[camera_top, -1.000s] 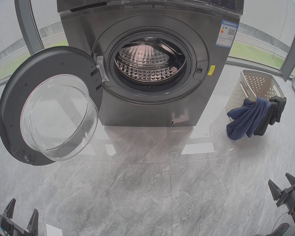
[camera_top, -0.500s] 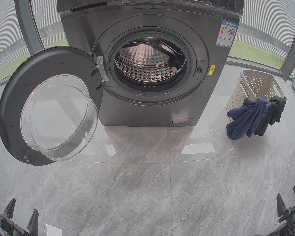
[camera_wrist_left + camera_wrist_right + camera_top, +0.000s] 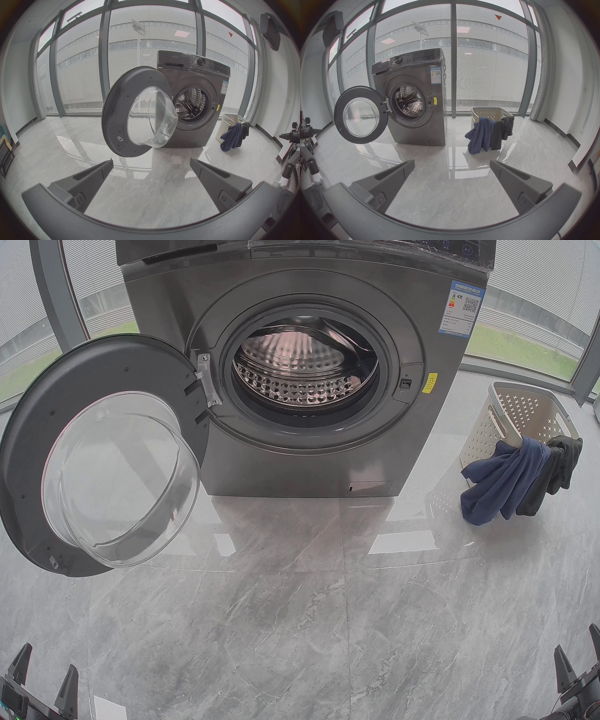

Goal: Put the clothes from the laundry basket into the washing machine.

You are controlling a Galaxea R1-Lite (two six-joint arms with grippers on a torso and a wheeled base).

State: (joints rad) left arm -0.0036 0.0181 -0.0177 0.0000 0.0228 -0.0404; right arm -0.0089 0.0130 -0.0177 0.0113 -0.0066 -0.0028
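From the head view, the clothes point(image 3: 500, 480) hung over the laundry basket point(image 3: 482, 439) at mid-right, beside the open washing machine point(image 3: 300, 465). The left gripper point(image 3: 49, 657) and right gripper point(image 3: 576, 640) sat in the bottom corners. Each wrist view showed jaws spread wide, empty.

Nothing legible. On the washing machine point(image 3: 281, 471) front, upper right corner: blue & white label point(image 3: 462, 309) w/ coloured bars and a QR code, print too small to read. Small yellow sticker point(image 3: 429, 382) just right of the drum opening, markings unclear. Also a red triangle mark point(image 3: 498, 17) high on the window point(image 3: 490, 62), no lettering seen
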